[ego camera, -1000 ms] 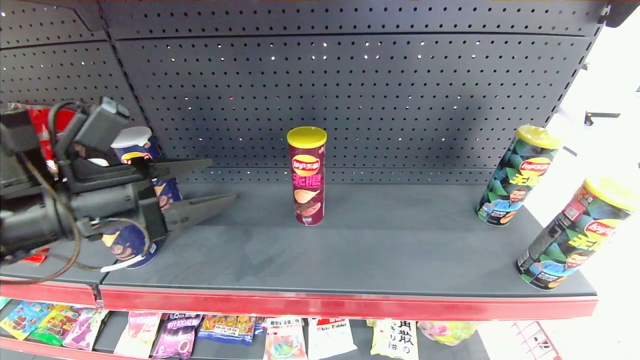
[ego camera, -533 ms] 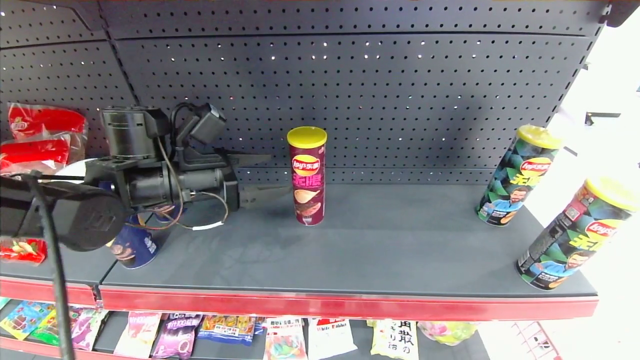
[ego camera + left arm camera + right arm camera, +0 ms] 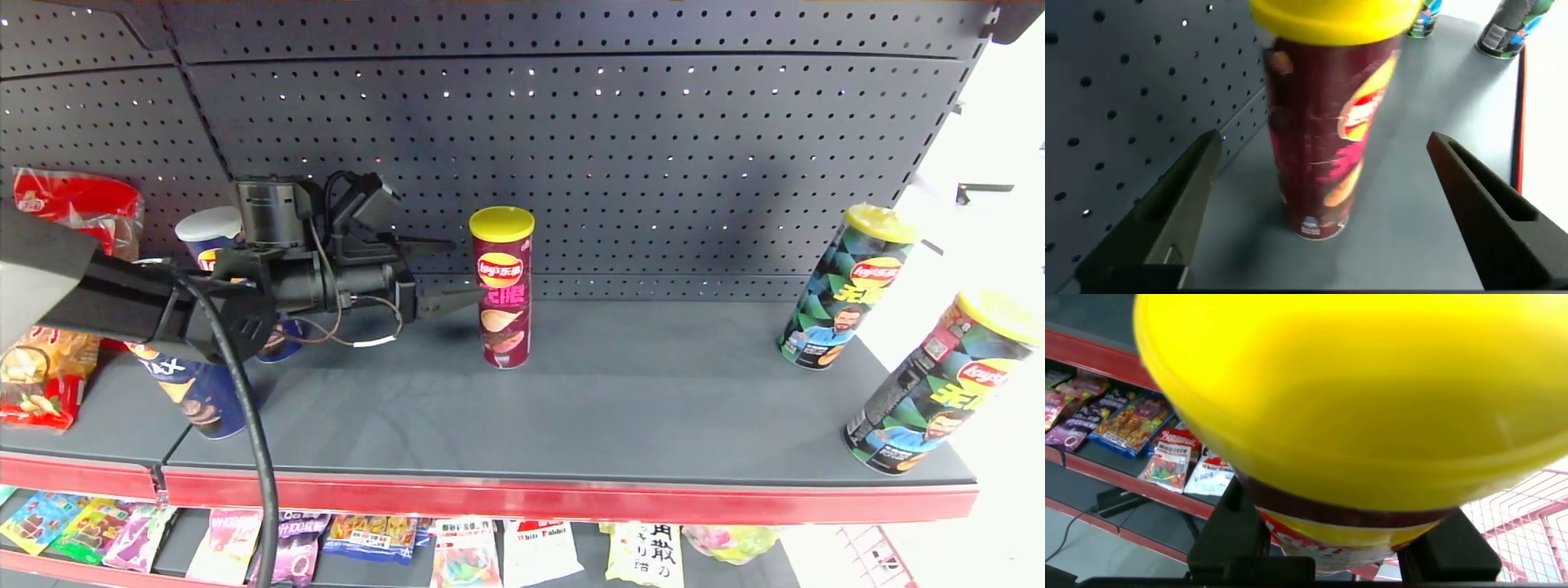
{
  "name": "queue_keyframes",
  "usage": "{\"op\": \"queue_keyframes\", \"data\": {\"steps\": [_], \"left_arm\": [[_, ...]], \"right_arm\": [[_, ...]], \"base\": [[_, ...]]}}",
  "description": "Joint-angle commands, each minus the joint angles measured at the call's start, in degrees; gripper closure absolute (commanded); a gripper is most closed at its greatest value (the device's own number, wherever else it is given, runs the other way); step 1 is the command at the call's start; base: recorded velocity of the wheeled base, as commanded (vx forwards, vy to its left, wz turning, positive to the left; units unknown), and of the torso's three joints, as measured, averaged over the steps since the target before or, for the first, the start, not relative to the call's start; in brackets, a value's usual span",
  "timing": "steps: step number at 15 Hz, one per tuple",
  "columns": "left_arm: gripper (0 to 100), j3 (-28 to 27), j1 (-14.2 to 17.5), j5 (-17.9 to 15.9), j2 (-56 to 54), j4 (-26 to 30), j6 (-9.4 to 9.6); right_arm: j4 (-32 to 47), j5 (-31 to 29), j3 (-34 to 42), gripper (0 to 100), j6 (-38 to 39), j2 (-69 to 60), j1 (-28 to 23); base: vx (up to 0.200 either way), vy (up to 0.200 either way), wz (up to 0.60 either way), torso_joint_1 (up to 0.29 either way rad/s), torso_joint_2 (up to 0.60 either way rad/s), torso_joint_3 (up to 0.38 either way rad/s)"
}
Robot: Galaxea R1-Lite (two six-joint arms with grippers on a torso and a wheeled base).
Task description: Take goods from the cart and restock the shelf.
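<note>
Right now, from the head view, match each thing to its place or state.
Things:
1. maroon cardboard chip can with yellow lid
2. front green-and-black chip can with yellow lid
3. red plastic snack bag
4. left gripper

Places or states:
a. fingers open
b. far left of the shelf
c. middle of the shelf, upright
d. right front corner of the shelf

Pairs: 1-c, 2-d, 3-b, 4-a.
</note>
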Motion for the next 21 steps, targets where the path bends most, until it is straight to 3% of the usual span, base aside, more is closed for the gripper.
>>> {"op": "queue_keyframes", "data": {"steps": [1, 3, 5, 6, 10, 20, 21], "left_arm": [[0, -2.99, -0.29, -0.32, 3.22, -0.27, -0.31], [0, -4.92, -0.55, -0.84, 4.45, 0.08, -0.57], [0, -6.24, -1.61, -2.16, 4.97, -0.01, -3.21], [0, -7.74, -1.78, -2.16, 5.94, -0.01, -3.47], [0, -15.65, -2.57, -2.60, 10.42, 0.17, -3.65], [0, -18.02, -5.12, -2.78, 11.92, 1.84, -3.74], [100, -18.02, -5.21, -2.69, 11.92, 2.02, -3.74]], "right_arm": [[-0.01, -0.05, -0.01, 100, -0.01, 0.28, -0.04], [-0.01, 0.04, -0.01, 100, -0.01, 0.54, -0.48], [-0.01, 0.04, -0.01, 100, -0.01, 0.63, -0.92], [-0.01, 0.04, -0.01, 100, -0.01, 0.54, -0.92], [-0.01, 0.04, -0.01, 100, -0.01, 0.46, -1.00], [-0.01, -0.05, -0.01, 100, -0.01, 0.02, -1.18], [-0.01, -0.05, -0.01, 100, -0.10, 0.02, -1.36]], "base": [[0.000, 0.000, 0.00, 0.000, 0.00, 0.000], [0.000, 0.000, 0.00, 0.000, 0.00, 0.000], [0.000, 0.000, 0.00, 0.000, 0.00, 0.000], [0.000, 0.000, 0.00, 0.000, 0.00, 0.000], [0.000, 0.000, 0.00, 0.000, 0.00, 0.000], [0.000, 0.000, 0.00, 0.000, 0.00, 0.000], [0.000, 0.000, 0.00, 0.000, 0.00, 0.000]]}}
